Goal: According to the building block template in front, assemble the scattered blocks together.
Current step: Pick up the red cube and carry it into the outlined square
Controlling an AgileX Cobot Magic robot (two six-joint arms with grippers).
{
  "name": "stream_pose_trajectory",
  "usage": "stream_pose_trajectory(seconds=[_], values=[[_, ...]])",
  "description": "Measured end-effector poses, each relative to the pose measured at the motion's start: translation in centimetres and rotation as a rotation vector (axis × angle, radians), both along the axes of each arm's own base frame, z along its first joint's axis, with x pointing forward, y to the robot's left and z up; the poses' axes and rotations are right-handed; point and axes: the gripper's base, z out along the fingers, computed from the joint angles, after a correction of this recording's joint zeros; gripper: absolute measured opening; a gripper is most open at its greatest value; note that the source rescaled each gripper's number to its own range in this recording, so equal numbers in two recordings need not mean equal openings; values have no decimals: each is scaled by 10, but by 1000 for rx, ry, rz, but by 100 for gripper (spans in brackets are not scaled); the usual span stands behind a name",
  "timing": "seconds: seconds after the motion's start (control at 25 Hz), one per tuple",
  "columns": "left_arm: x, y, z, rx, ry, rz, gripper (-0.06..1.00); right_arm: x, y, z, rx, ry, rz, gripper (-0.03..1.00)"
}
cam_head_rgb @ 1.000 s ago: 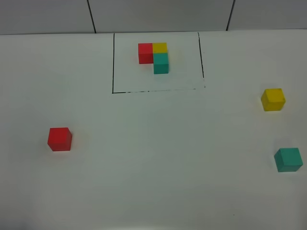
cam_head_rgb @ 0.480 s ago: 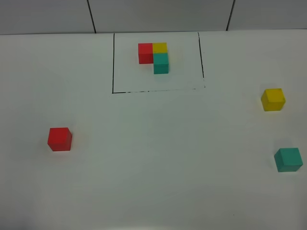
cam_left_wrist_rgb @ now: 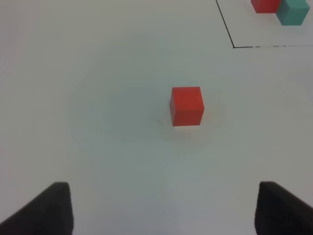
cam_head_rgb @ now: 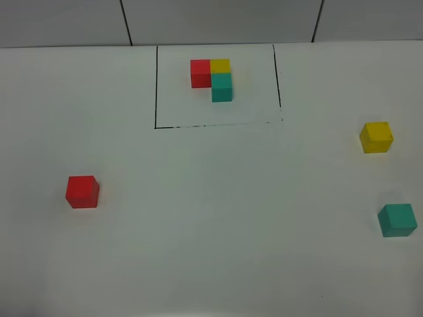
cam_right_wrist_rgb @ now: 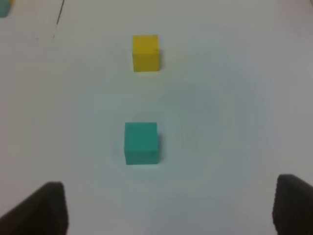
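The building block template (cam_head_rgb: 215, 78), an L of joined red, yellow and teal cubes, sits inside a thin black rectangle at the back middle of the table. Of the scattered blocks, the red one (cam_head_rgb: 82, 191) lies at the left, the yellow one (cam_head_rgb: 376, 137) at the right and the teal one (cam_head_rgb: 397, 219) nearer the front right. Neither arm shows in the high view. My left gripper (cam_left_wrist_rgb: 164, 205) is open, with the red block (cam_left_wrist_rgb: 187, 105) lying apart ahead of it. My right gripper (cam_right_wrist_rgb: 171, 196) is open too; the teal block (cam_right_wrist_rgb: 141, 142) lies just ahead and the yellow block (cam_right_wrist_rgb: 145, 52) beyond it.
The white table (cam_head_rgb: 218, 218) ends at its back edge against a grey tiled wall (cam_head_rgb: 218, 20). A corner of the black frame (cam_left_wrist_rgb: 234, 46) and part of the template (cam_left_wrist_rgb: 274, 6) show in the left wrist view.
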Motion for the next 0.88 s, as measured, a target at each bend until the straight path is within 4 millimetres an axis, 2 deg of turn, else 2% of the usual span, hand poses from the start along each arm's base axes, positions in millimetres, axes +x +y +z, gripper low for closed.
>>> stream_pose_trajectory(seconds=[0.36,0.48,0.72,0.88], values=[[0,0,0,-1,2,1,96,0,0,0,0,0,0,72],[6,1,4,14,10,10,96,0,0,0,3,0,2,72],[44,2,18,35,93,20,96,0,1,0,6,0,3,72],[84,2,26,44,216,20,96,0,1,0,7,0,4,72]])
